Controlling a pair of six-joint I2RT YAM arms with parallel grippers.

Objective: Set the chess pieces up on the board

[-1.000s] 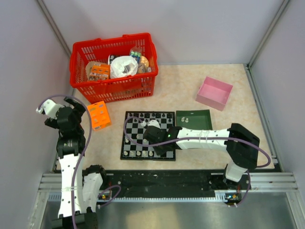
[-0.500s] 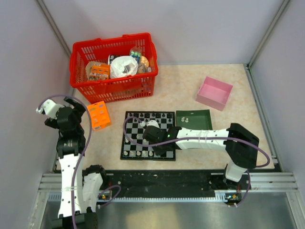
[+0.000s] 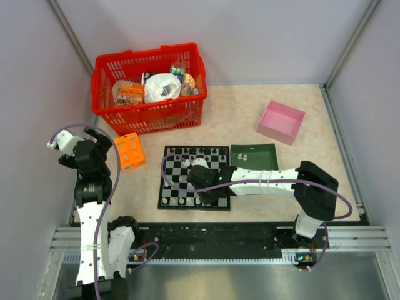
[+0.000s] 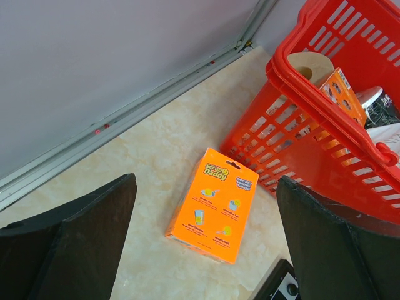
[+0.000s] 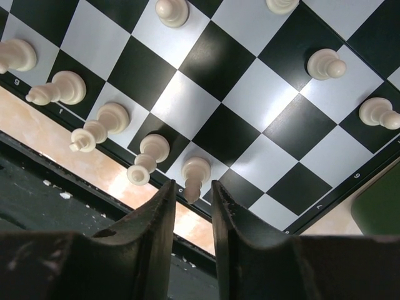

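Chess pieces (image 5: 195, 177) in white partly fill the near rows of the board (image 5: 244, 94). The right tool (image 5: 192, 185) is slightly parted around one and not clenching it. A few more wait in the green tray (image 3: 253, 147), at 3 o'clock of the board. The left tool (image 4: 206, 180) is spread wide and empty.

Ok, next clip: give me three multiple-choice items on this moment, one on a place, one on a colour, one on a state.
1. Relative to the board, the dark green tray lies: A) to its left; B) to its right; C) behind it.
2. The chess pieces in the right wrist view are: A) white; B) black; C) mixed.
3. The left gripper is: A) shut on a piece; B) open and empty; C) shut and empty.

Answers: B, the tray sits just off the board's right edge. A, every piece seen there is pale. B, its jaws stand wide, gripping nothing.
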